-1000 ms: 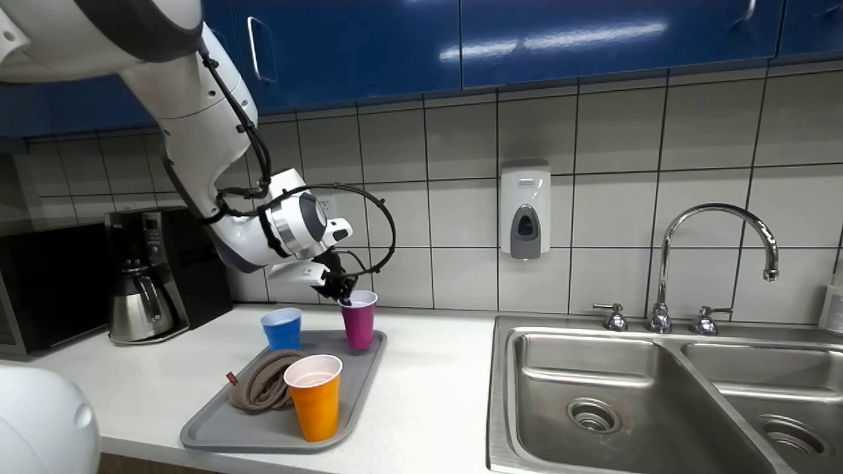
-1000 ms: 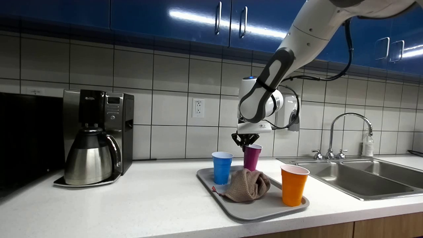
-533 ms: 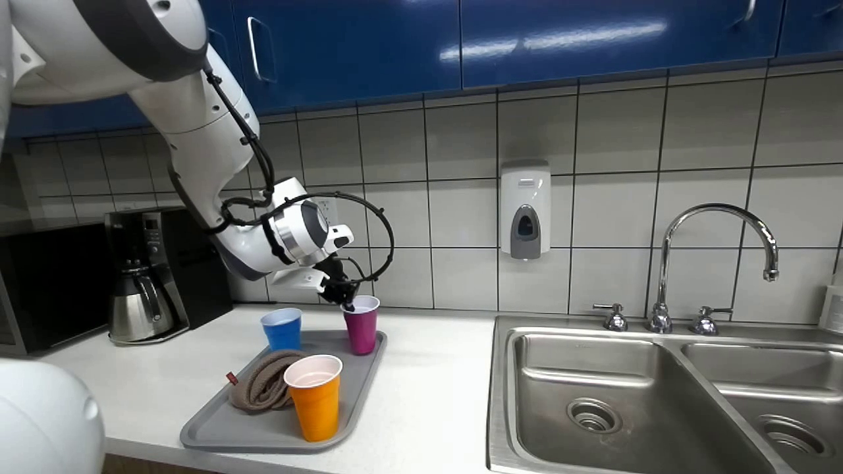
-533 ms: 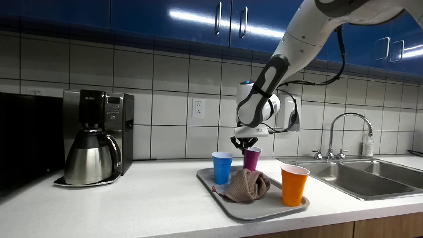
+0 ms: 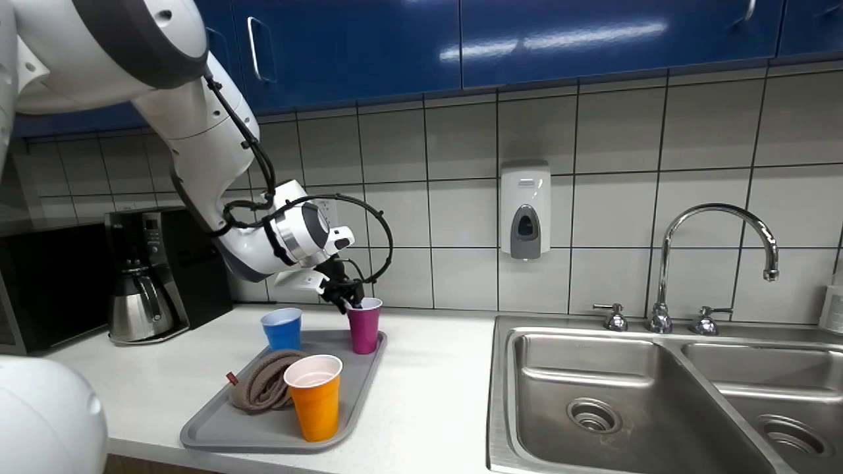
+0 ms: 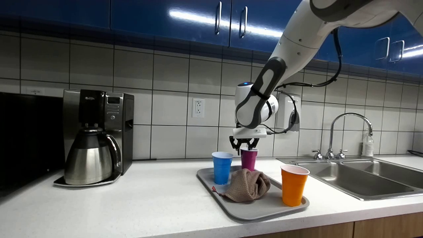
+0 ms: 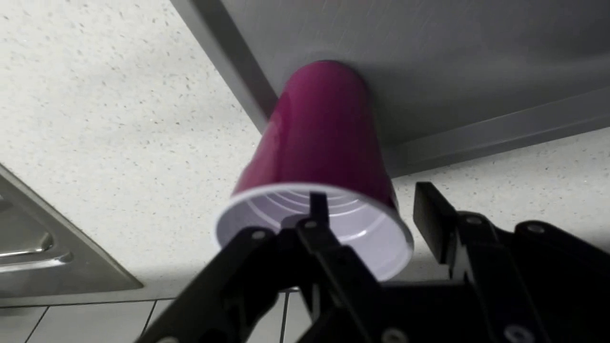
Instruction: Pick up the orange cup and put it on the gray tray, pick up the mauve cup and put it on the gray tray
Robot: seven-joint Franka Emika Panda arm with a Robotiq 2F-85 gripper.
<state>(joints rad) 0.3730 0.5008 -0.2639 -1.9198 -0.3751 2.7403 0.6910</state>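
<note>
The mauve cup (image 5: 364, 331) stands upright at the back corner of the gray tray (image 5: 355, 375) in both exterior views (image 6: 248, 160). In the wrist view the mauve cup (image 7: 326, 128) has its base on the tray (image 7: 438, 52) and its white mouth toward me. My gripper (image 7: 371, 202) is open at the cup's rim. One finger is inside the mouth and the other is outside, apart from the wall. The gripper also shows above the cup in both exterior views (image 5: 352, 307) (image 6: 243, 151). The orange cup (image 5: 317, 407) stands upright on the tray's front corner (image 6: 294, 186).
A blue cup (image 6: 222, 168) and a crumpled brown cloth (image 6: 248, 186) are on the tray. A coffee maker (image 6: 96, 142) stands on the counter at one side. A steel sink (image 5: 593, 382) with a faucet is at the other side. The tiled wall (image 5: 402, 276) is close behind the gripper.
My gripper has come down with the mauve cup, which is now lower and more upright on the tray. The fingers have spread apart and let go of its rim.
</note>
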